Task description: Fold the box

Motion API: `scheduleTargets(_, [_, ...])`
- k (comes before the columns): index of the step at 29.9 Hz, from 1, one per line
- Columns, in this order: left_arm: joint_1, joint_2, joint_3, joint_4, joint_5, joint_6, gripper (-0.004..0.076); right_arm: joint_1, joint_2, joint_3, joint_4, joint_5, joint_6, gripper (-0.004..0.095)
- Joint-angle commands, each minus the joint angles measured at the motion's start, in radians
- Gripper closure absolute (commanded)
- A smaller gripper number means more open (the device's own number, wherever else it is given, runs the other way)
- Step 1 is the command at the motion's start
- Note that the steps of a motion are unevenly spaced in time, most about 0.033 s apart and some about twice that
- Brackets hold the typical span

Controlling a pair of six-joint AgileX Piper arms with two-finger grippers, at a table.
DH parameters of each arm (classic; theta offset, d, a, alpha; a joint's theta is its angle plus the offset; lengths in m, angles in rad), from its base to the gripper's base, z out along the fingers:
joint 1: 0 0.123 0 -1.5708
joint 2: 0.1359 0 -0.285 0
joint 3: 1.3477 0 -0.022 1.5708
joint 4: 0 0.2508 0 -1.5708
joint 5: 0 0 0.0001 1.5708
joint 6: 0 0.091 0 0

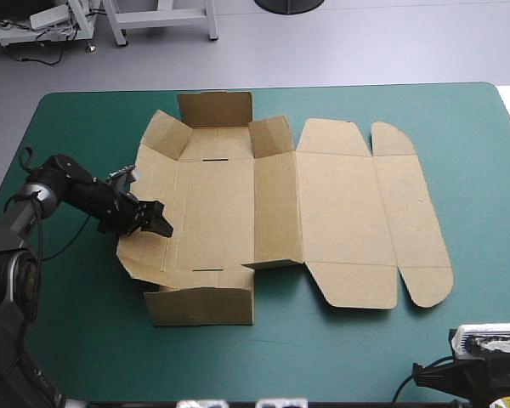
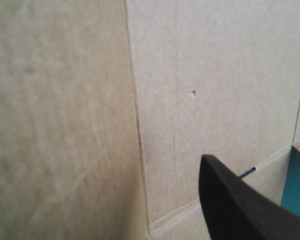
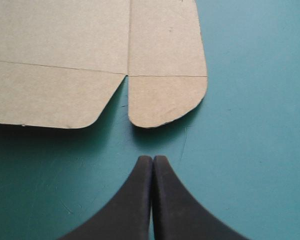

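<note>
The brown box (image 1: 323,212) lies mid-table as a cut sheet. Its lid half is flat to the right, with rounded tabs (image 1: 427,289). On the left half, the far end flap (image 1: 214,109) and the near end flap (image 1: 200,306) stand up, and the left wall (image 1: 149,183) is tilted up. My left gripper (image 1: 157,221) is at that left wall and open. One black finger (image 2: 240,210) shows over the inner board (image 2: 215,75); the other is hidden behind the raised wall. My right gripper (image 3: 152,157) is shut and empty above the cover, just short of a rounded lid tab (image 3: 165,97).
Teal-green cover (image 1: 85,323) shows on all sides of the box, widest on the left. The table's left edge is close behind the left arm.
</note>
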Motion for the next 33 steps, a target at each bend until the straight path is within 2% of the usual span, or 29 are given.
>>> scheduleTargets(1, [-0.028, -0.047, -0.026, -0.066, 0.091, -0.026, 0.0452, 0.001, 0.016, -0.022, 0.009, -0.061, -0.008, 0.0932])
scheduleTargets(2, [-0.028, -0.047, -0.028, -0.066, 0.091, -0.026, 0.0522, 0.001, 0.016, -0.022, 0.009, -0.061, -0.008, 0.0932])
scheduleTargets(4, [-0.028, -0.047, -0.028, -0.061, 0.089, -0.024, 0.0734, 0.001, 0.016, -0.022, 0.009, -0.061, -0.008, 0.0932])
scheduleTargets(13, [-0.028, -0.121, -0.052, 0.011, 0.013, -0.015, 0.0729, 0.001, 0.016, -0.022, 0.013, -0.061, -0.008, 0.0932])
scheduleTargets(22, [-0.037, -0.281, -0.312, 0.113, 0.045, -0.015, 0.0729, 0.001, 0.016, -0.022, 0.016, -0.061, -0.008, 0.0932])
scheduleTargets(28, [-0.126, -0.382, -0.480, 0.253, 0.078, -0.015, 0.0729, 0.001, 0.016, -0.022, 0.048, -0.061, -0.020, 0.0932])
scheduleTargets(33, [-0.239, -0.438, -0.536, 0.306, 0.084, -0.015, 0.0729, 0.001, 0.016, -0.027, 0.050, -0.082, -0.023, 0.0932])
